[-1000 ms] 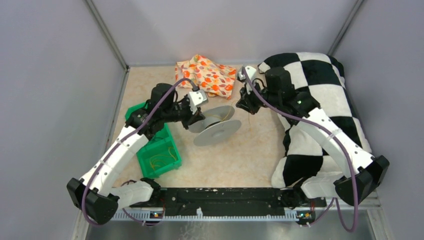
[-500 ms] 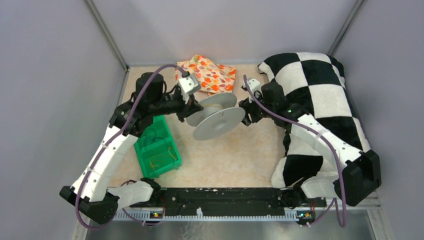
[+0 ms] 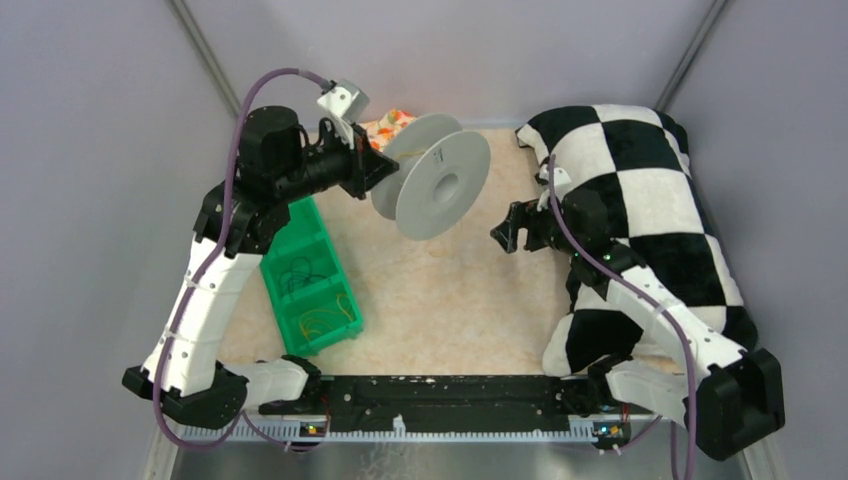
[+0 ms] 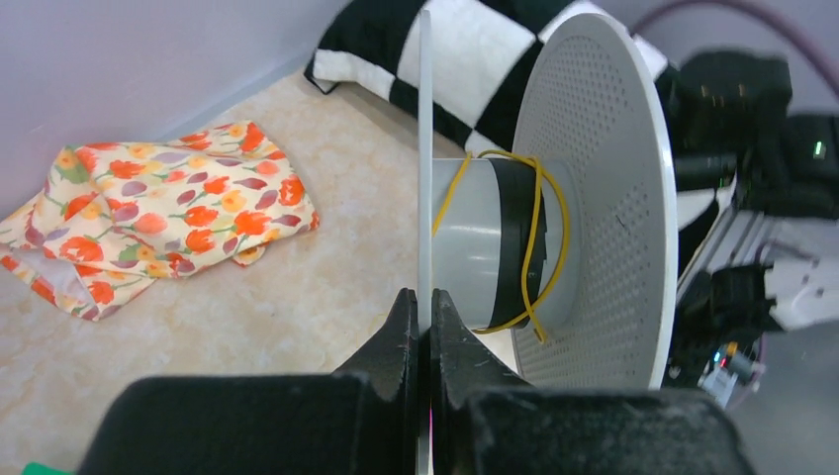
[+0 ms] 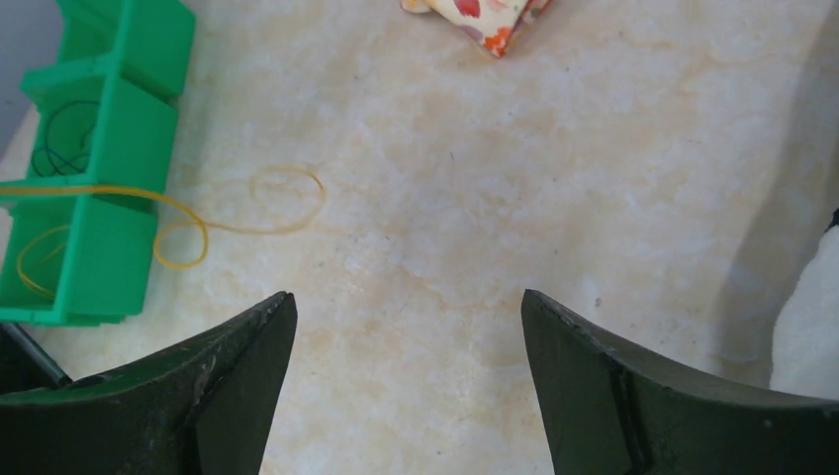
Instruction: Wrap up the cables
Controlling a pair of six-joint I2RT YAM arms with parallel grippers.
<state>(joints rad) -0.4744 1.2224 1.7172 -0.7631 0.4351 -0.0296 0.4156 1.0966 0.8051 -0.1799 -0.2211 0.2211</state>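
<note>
My left gripper [image 3: 375, 172] is shut on the thin near flange of the grey spool [image 3: 440, 185] and holds it in the air on edge, at the back left. In the left wrist view the fingertips of that gripper [image 4: 423, 297] pinch the flange edge. A thin yellow cable [image 4: 539, 237] loops loosely round the hub, beside the perforated far flange [image 4: 594, 198]. My right gripper [image 3: 508, 232] hangs open to the right of the spool, apart from it. Between the spread fingers of the right gripper [image 5: 408, 302] is only bare table. A yellow cable [image 5: 287, 203] end hangs in the air, trailing from the spool.
The green divided bin [image 3: 310, 290] sits at the left with yellow strands [image 3: 325, 322] in a near compartment. A flowered cloth [image 4: 148, 218] lies at the back. A black-and-white checked pillow [image 3: 640, 200] fills the right side, under the right arm.
The left arm has raised the spool higher and toward the back. The right gripper has opened and drawn back toward the near right.
</note>
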